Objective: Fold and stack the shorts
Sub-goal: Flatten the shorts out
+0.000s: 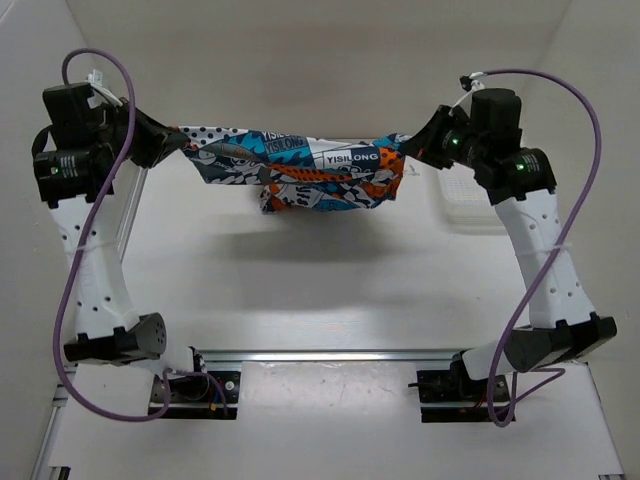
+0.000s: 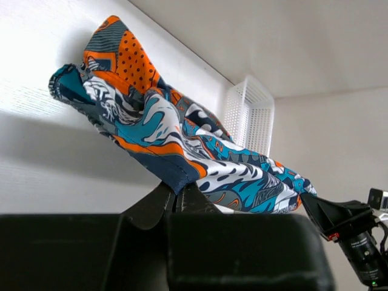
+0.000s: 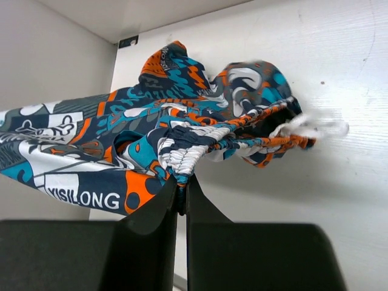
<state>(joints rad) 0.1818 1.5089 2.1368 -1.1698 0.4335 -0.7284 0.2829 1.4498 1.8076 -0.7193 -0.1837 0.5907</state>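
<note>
1. At the bottom of the top view, a silver metal rail (image 1: 330, 354) runs along the near edge of the white table (image 1: 300, 300). The two arm bases sit at its ends.
2. The white-and-black left arm (image 1: 95, 270) climbs the left side of the frame and the matching right arm (image 1: 540, 260) climbs the right side. Both bend inward near the top.
3. In the upper left, the left gripper (image 1: 170, 140) is clenched on one end of the soft cloth board shorts (image 1: 300, 165), printed in navy, orange, teal and white. In the left wrist view, its black fingers (image 2: 159, 205) pinch a navy hemmed corner at bottom centre.
4. In the upper right, the right gripper (image 1: 410, 148) is clamped on the other end. In the right wrist view, its jaws meet on a gathered, ribbed edge of the cloth (image 3: 151, 139).
5. The shorts hang stretched between the two grippers across the upper middle of the top view. The middle sags in a bunch, and a soft shadow lies on the table below. White "YISILONG" lettering shows on a navy patch.
6. A white drawstring (image 3: 309, 126) dangles at the right of the right wrist view, blurred.
7. Farther back, a white plastic mesh basket (image 1: 470, 205) sits on the table at the right edge, just beyond the right gripper.
</note>
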